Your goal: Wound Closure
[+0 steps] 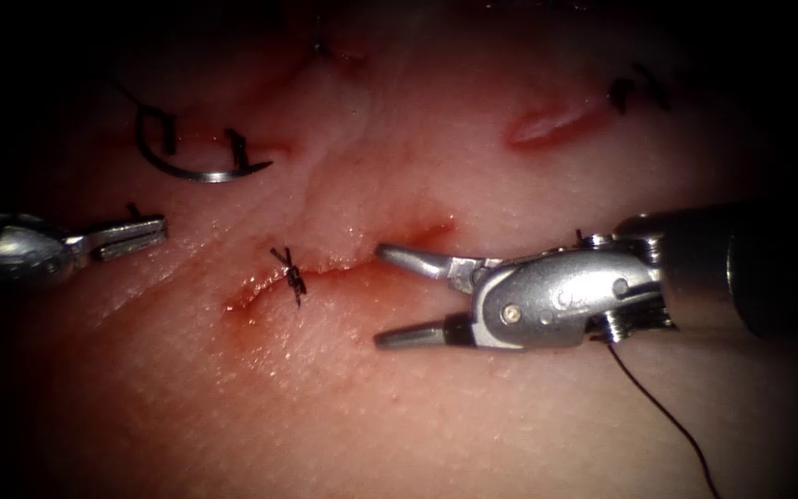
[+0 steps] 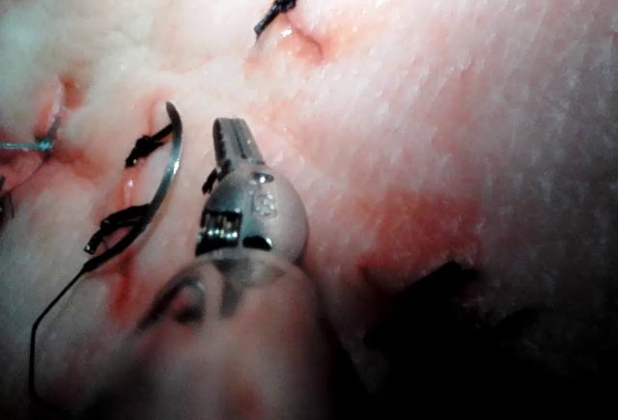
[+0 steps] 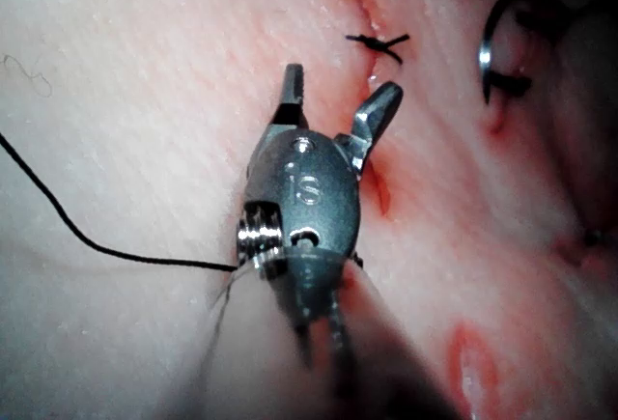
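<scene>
Right tool: seen in the endoscope view entering from 3 o'clock; its jaws are spread wide and nothing is held between them. The upper jaw tip is laid over the right part of the cut, the lower jaw tip on the tissue just below it. In the right wrist view the same spread is seen.

Left tool: seen at 9 o'clock in the endoscope view; the jaws are pressed together and nothing is seen pinched. Its shaft is lost in the dark at the edge. In the left wrist view the tips are seen just beside the needle, though contact cannot be judged.

Needle: lying free at 10 o'clock, above the left tool, held by neither tool. Its curved body is crossed by two dark stitches; whether any part is in the tissue cannot be made out.

Thread: a dark strand is seen running from under the right tool's wrist toward 5 o'clock, cut off by the picture edge. Its attachment is hidden.

Cut: at centre, with red fluid along it and one knotted stitch across its left part.

Tissue: pale, fading into darkness at the borders.
</scene>
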You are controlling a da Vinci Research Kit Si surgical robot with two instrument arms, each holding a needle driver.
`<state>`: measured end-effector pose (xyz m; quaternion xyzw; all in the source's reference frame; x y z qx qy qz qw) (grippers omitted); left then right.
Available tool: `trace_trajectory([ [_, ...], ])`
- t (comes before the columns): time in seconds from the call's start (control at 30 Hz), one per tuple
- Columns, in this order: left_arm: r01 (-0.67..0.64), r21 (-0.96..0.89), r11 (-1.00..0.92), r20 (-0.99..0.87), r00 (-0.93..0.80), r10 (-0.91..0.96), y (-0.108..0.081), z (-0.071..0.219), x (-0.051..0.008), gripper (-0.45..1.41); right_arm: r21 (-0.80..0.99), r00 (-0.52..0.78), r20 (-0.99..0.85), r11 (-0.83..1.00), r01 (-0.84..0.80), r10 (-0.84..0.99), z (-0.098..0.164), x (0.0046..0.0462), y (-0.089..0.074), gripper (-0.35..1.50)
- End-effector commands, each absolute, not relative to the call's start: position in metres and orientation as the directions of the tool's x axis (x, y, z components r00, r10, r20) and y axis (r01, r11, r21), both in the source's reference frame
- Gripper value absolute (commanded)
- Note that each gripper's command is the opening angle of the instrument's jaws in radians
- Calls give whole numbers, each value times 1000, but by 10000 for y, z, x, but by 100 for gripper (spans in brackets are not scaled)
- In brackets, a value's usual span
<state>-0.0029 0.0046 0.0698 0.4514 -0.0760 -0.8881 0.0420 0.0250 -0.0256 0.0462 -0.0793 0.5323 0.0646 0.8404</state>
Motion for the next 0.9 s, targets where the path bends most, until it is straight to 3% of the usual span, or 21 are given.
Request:
trace_trajectory([
  [0.03,8,124,-992,-808,-580,-106,43,711,-32,-45,-66,427,-904,977,-201,27,465,248,-257,147],
  [0.2,-63,-107,-992,-831,-542,124,26,728,-24,-45,-64,442,-896,974,-215,39,460,243,-264,147],
  [0.27,-129,-252,-959,-812,-512,282,21,730,-22,-1,-62,441,-896,974,-216,41,459,244,-266,147],
  [0.33,-244,-413,-877,-705,-525,478,17,727,-16,56,-62,443,-896,974,-220,43,457,248,-267,147],
  [0.37,-274,-436,-858,-661,-549,511,16,725,-11,71,-61,443,-896,974,-220,44,457,248,-268,147],
  [0.63,-291,-494,-820,-592,-578,562,9,684,8,63,-60,444,-895,974,-217,44,457,247,-267,147],
  [0.9,-250,-433,-866,-659,-567,493,43,636,-7,58,-58,449,-892,976,-210,44,456,247,-270,147],
])
